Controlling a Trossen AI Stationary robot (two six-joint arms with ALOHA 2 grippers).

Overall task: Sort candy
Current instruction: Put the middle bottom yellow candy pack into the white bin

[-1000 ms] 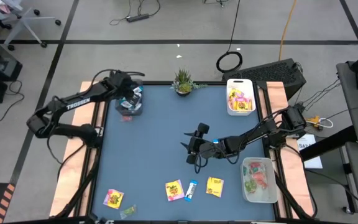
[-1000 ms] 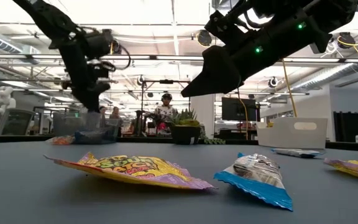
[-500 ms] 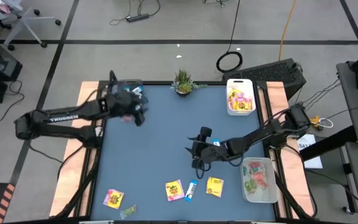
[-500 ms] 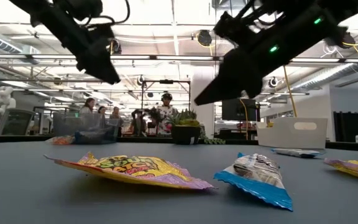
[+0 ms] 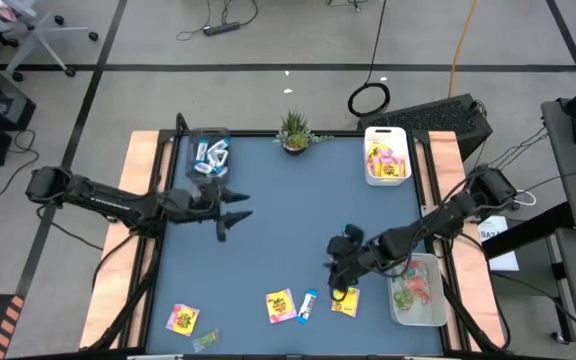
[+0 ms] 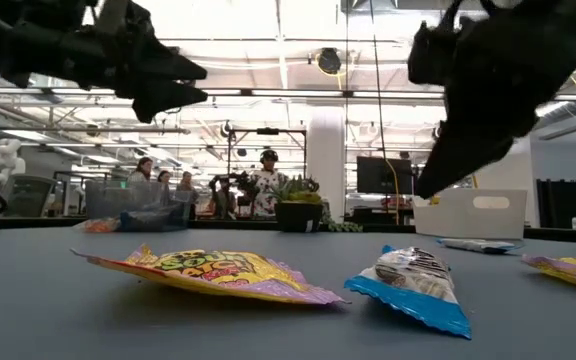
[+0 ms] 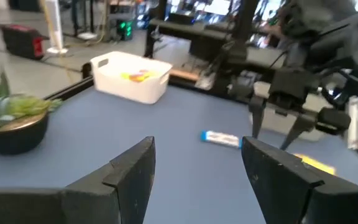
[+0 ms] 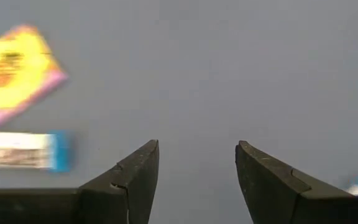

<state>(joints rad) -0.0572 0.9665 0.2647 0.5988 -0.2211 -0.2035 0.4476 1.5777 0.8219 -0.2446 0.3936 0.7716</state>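
Leaving the clear bin (image 5: 208,156), left hand (image 5: 232,217) hangs open.

plant (image 5: 294,130) far edge | white bin (image 5: 387,156) | clear bins x2 | ppl in bkgd, maybe 3

Bright, even overhead light; ceiling lamps glare in the low view. The yellow square packet (image 8: 16,71) is motion-blurred; the matte blue-grey tabletop (image 5: 268,230) carries soft shadows.

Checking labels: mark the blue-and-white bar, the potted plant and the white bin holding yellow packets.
blue-and-white bar (image 5: 308,306), high view, wrapper middle.
potted plant (image 5: 294,129), high view, leaves.
white bin (image 5: 388,131), high view, far rim.
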